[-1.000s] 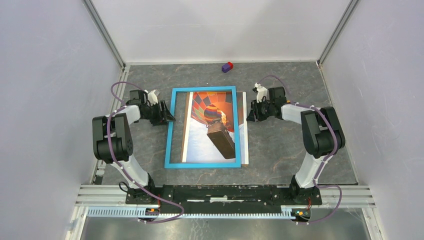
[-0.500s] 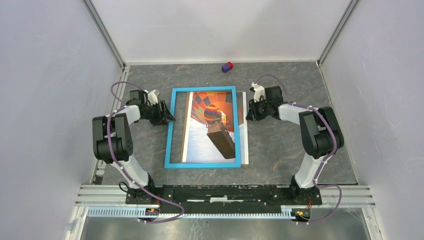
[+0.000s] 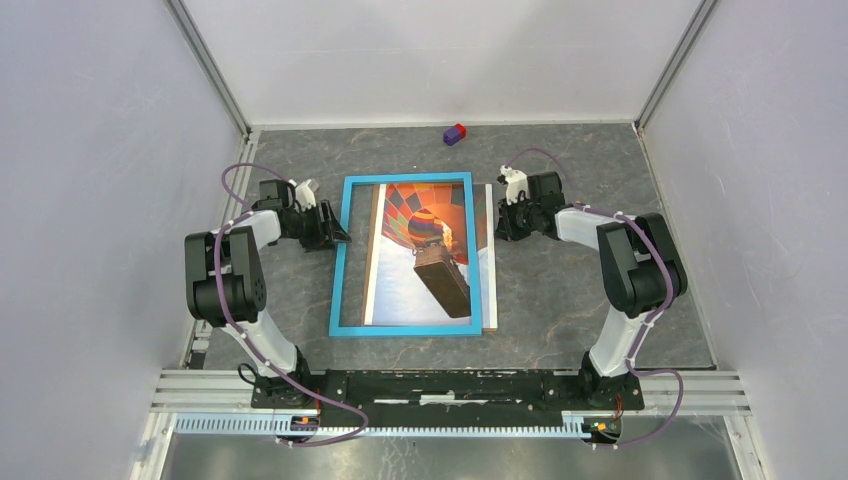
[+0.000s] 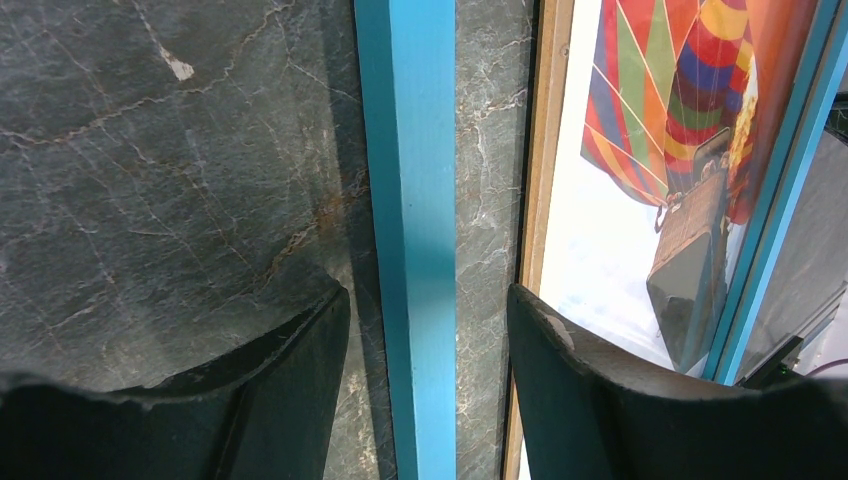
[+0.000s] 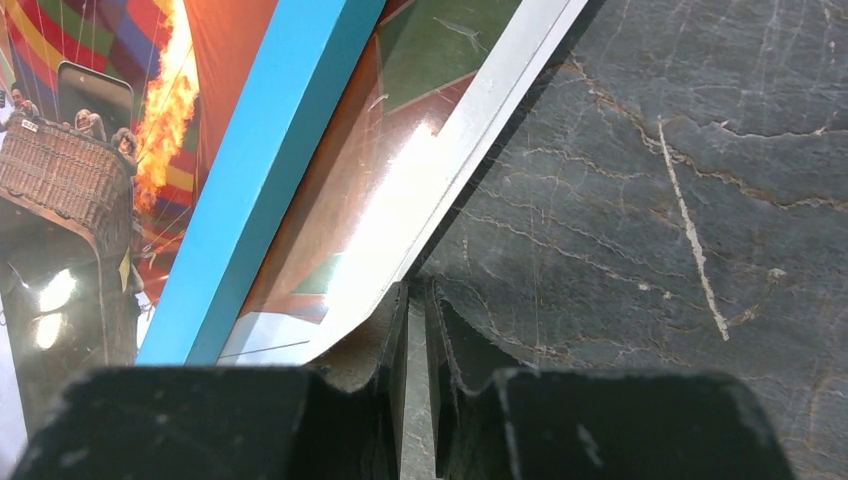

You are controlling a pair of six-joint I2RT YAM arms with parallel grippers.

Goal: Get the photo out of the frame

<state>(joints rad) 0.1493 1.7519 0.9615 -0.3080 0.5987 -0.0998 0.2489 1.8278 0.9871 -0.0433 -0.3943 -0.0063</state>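
The photo (image 3: 425, 270) lies at centre view, offset rightward, with its right edge protruding past the frame (image 3: 339, 270). Left gripper (image 4: 428, 300): fingers open, straddling the left rail; clamp it. Right gripper (image 5: 415, 295): fingers nearly closed at the protruding edge; grip cannot be confirmed. Draw the photo rightward, flat along the surface (image 3: 570, 290).

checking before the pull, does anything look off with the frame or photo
The photo sits shifted right in the frame: its right edge pokes out past the blue border, and bare table shows in a gap inside the left border. No damage visible.
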